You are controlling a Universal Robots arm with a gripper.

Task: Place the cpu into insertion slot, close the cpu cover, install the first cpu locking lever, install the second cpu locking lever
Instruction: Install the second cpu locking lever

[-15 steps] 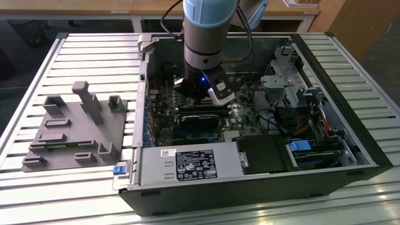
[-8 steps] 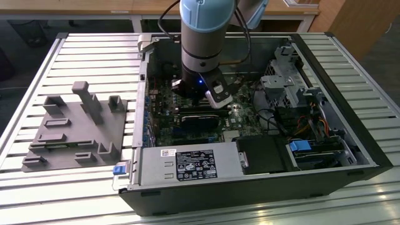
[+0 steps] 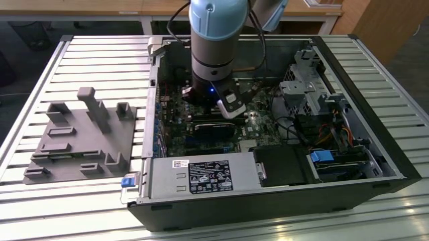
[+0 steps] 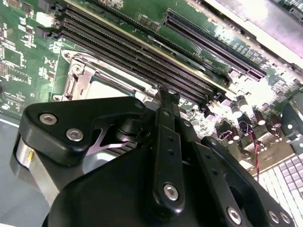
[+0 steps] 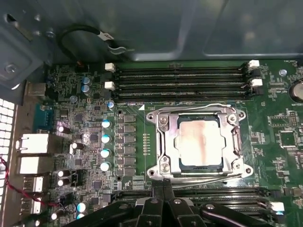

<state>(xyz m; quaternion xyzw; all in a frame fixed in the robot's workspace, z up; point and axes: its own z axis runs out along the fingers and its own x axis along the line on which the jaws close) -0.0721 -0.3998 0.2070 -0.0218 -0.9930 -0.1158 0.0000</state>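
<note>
Open computer case (image 3: 362,75) on a slatted bench, in the exterior view: arm reaching down into the middle of the case, grey plastic fixture (image 3: 80,135) at nine o'clock of the case, power supply (image 3: 201,175) at six o'clock. In the first wrist view: cpu (image 5: 199,144) lying flat in the insertion slot (image 5: 201,166), pale face showing through the window of the cpu cover (image 5: 166,142), itself lowered flat over the chip. Wire lever (image 5: 189,107) along one edge of the cover, second lever (image 5: 199,176) along the opposite edge, both apparently down. Gripper (image 5: 163,185) narrow, fingers drawn together with nothing between them, tip just beside the second lever; contact not discernible. Memory slots (image 5: 180,80) flanking the socket. Judged handling: chip light, stiff and thin, smooth-faced, likely fragile on its hidden underside, best taken by two opposite edges; cover thin sheet metal, easily bent; levers springy wire, best pushed near the free end.
</note>
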